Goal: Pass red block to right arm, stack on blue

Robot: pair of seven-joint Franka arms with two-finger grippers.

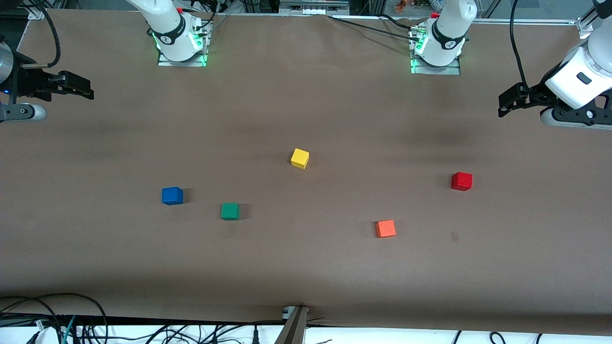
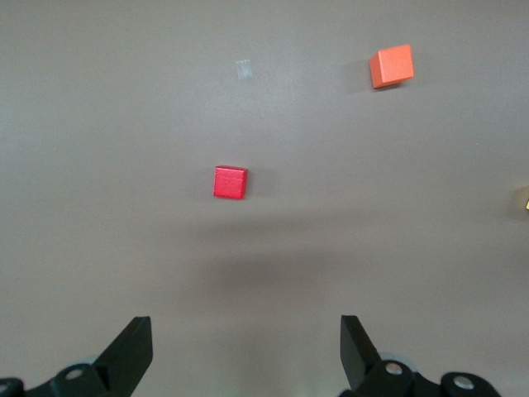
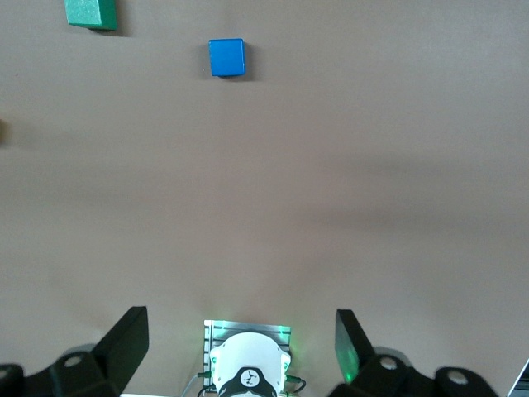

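The red block lies on the brown table toward the left arm's end; it also shows in the left wrist view. The blue cube lies toward the right arm's end and shows in the right wrist view. My left gripper hangs open and empty in the air at the left arm's end of the table, its fingers spread wide in the left wrist view. My right gripper hangs open and empty in the air at the right arm's end, well apart from the blue cube.
A green cube lies beside the blue one, a little nearer the front camera. A yellow cube lies mid-table. An orange cube lies nearer the front camera than the red block. The arm bases stand along the table's top edge.
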